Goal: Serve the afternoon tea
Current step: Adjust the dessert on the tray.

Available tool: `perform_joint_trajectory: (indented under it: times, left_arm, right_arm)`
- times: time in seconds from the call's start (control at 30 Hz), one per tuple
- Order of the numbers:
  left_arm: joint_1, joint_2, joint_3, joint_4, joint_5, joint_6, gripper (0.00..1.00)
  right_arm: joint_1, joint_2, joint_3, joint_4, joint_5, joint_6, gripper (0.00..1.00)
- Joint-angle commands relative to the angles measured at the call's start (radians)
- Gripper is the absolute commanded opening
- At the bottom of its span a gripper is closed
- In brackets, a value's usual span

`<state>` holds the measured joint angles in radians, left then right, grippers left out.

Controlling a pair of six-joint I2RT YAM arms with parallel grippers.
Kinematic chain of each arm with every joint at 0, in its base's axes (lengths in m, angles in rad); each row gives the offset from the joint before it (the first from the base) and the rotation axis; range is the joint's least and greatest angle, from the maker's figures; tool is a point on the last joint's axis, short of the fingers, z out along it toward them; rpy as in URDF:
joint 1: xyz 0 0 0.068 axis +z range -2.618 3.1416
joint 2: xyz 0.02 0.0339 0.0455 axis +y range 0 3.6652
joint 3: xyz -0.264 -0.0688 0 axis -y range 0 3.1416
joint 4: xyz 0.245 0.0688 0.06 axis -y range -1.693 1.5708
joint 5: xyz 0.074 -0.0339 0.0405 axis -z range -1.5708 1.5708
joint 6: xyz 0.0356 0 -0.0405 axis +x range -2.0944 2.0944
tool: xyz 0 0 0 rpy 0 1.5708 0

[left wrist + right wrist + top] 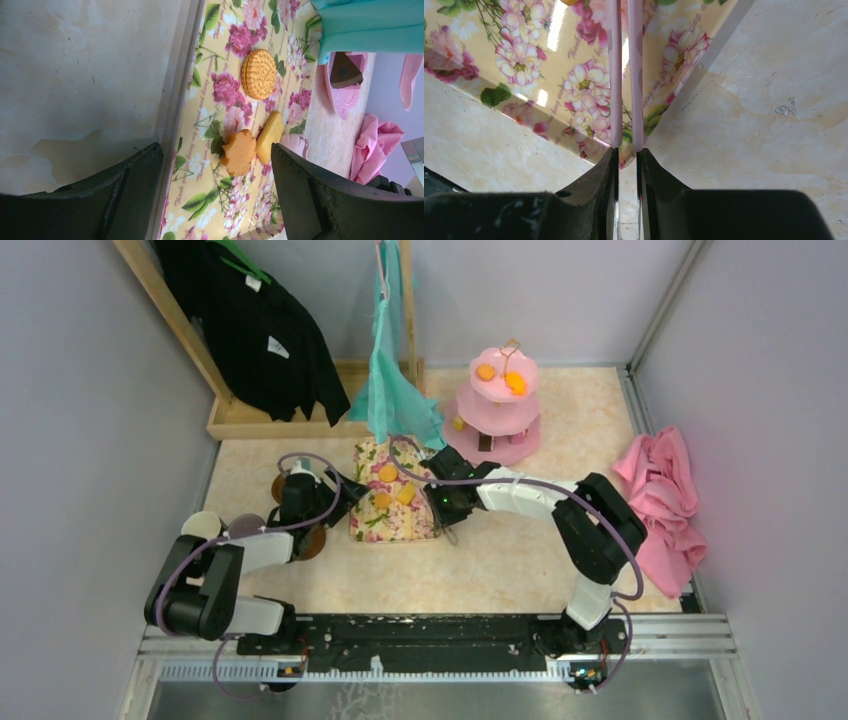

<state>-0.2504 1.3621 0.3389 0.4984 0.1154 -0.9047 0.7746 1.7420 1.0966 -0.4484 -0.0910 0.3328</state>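
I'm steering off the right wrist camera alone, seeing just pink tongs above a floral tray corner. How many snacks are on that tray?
Observer: Three on the floral tray: a round orange biscuit, a flower-shaped orange biscuit and a yellow oblong biscuit.
Operator: Where's the stand?
Observer: The pink three-tier stand is past the tray's far right corner.
Operator: And the left gripper?
Observer: The left gripper is open and empty at the tray's left edge.

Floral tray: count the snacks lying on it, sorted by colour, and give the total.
Orange: 2, the round biscuit and the flower-shaped biscuit
Yellow: 1, the oblong biscuit
Total on the floral tray: 3
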Motion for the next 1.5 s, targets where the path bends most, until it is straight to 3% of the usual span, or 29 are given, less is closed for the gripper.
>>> perform_joint_trajectory:
  times: [0.0, 0.53, 1.47]
  left_arm:
    - [0.007, 0.02, 0.008, 0.007, 0.013, 0.002, 0.85]
    - [0.007, 0.004, -0.009, 0.023, 0.049, -0.022, 0.85]
    - [0.007, 0.039, -0.011, 0.083, 0.09, -0.021, 0.85]
  right_arm:
    - [-0.008, -0.045, 0.055, 0.043, 0.055, -0.011, 0.16]
    - [0.015, -0.026, 0.125, -0.07, 0.067, 0.034, 0.16]
    - [0.031, 0.0, 0.074, -0.083, 0.019, 0.108, 0.16]
